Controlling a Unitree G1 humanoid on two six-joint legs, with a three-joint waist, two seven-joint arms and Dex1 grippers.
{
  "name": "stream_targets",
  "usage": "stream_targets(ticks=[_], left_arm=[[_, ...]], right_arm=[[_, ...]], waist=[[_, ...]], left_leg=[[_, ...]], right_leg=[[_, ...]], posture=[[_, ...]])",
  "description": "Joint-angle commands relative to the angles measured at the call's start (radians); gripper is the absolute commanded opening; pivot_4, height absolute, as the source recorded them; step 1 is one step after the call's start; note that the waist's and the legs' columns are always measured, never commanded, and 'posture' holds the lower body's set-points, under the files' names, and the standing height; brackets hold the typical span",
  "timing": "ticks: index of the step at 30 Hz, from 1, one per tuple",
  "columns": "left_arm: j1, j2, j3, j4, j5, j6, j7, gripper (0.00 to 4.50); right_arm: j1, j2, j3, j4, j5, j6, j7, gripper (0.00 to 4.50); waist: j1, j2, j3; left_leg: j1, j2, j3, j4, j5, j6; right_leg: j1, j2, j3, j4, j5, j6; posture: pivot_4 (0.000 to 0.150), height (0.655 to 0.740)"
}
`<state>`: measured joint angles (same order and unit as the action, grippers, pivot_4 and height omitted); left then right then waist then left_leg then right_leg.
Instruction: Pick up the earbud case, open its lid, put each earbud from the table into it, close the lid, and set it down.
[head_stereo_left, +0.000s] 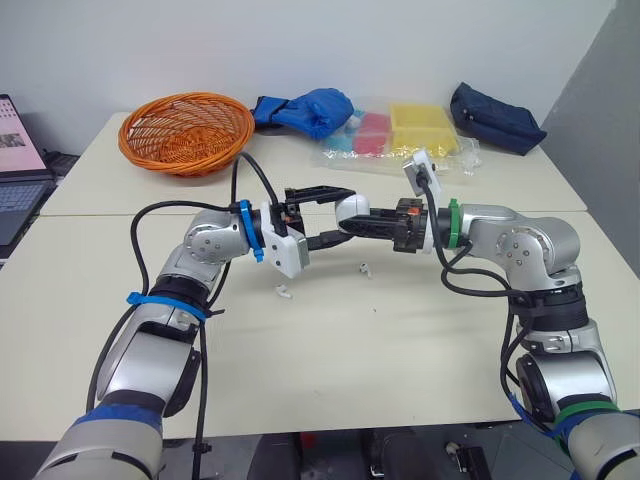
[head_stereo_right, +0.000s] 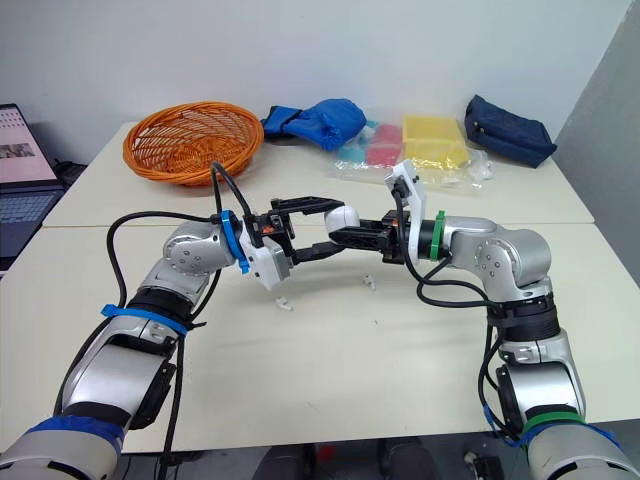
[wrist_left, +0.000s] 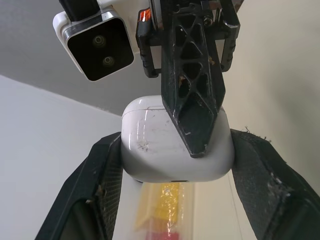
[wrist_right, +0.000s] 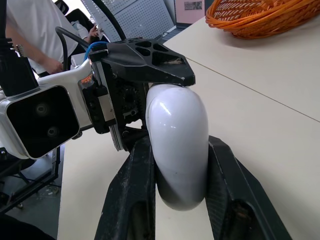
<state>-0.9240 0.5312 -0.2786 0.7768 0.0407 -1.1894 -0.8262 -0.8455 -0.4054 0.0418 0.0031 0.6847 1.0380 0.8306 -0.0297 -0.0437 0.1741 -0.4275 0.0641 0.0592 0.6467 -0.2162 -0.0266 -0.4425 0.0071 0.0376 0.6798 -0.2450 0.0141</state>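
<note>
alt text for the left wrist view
A closed white earbud case is clamped between the two black fingers of the left end effector. One finger of the right end effector lies across the case's front.

I see shiny white plastic on the earbud case (wrist_left: 147, 150) — smooth, a bit scratched. The black fingers (wrist_left: 97, 185) look dull and rough; the basket (head_stereo_left: 186, 131), woven.

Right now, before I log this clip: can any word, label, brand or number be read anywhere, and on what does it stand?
No text can be read in these pictures.
Laptop screen: a pink page with small marks, too blurred to read.
Earbud case: plain white and scuffed, no print visible.
Yellow packet under clear plastic: no legible label.
</note>
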Motion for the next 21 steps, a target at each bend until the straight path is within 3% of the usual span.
stream_targets(ticks=[1,5,6,10,15,21], left_arm=[[-0.012,0.028,-0.015,-0.082,-0.088,0.043,-0.068,2.77],[-0.014,0.053,-0.028,-0.158,-0.188,0.142,-0.184,2.77],[-0.013,0.056,-0.025,-0.172,-0.203,0.150,-0.201,3.50],[-0.006,0.054,-0.014,-0.180,-0.219,0.134,-0.240,4.45],[-0.024,0.068,-0.002,-0.158,-0.235,0.158,-0.294,4.45],[-0.057,0.123,0.009,-0.283,-0.330,0.658,-0.432,4.45]], right_arm=[[0.005,-0.044,0.015,-0.014,-0.053,-0.063,0.013,0.88],[0.007,-0.039,-0.011,0.015,-0.045,-0.069,-0.010,0.88],[0.005,-0.035,-0.020,0.018,-0.037,-0.062,-0.017,0.88],[-0.001,-0.034,-0.025,0.020,-0.034,-0.063,-0.020,0.88],[-0.006,-0.043,-0.042,0.010,-0.026,-0.054,-0.029,0.88],[0.047,-0.146,0.123,-0.060,-0.236,-0.278,0.030,0.88]], waist=[[0.000,0.000,0.000],[0.000,0.000,0.000],[0.000,0.000,0.000],[0.000,0.000,0.000],[0.000,0.000,0.000],[-0.002,0.000,0.000]], left_leg=[[0.000,0.000,0.000,0.000,0.000,0.000],[0.000,0.000,0.000,0.000,0.000,0.000],[0.000,0.000,0.000,0.000,0.000,0.000],[0.000,0.000,0.000,0.000,0.000,0.000],[0.000,0.000,0.000,0.000,0.000,0.000],[0.000,0.000,0.000,0.001,0.000,0.000]], right_leg=[[0.000,0.000,0.000,0.000,0.000,0.000],[0.000,0.000,0.000,0.000,0.000,0.000],[0.000,0.000,0.000,0.000,0.000,0.000],[0.000,0.000,0.000,0.000,0.000,0.000],[0.000,0.000,0.000,0.000,0.000,0.000],[0.000,0.000,0.000,0.000,0.000,0.000]], posture=[[0.150,0.7400],[0.150,0.7400],[0.150,0.7400],[0.150,0.7400],[0.150,0.7400],[0.150,0.7400]])
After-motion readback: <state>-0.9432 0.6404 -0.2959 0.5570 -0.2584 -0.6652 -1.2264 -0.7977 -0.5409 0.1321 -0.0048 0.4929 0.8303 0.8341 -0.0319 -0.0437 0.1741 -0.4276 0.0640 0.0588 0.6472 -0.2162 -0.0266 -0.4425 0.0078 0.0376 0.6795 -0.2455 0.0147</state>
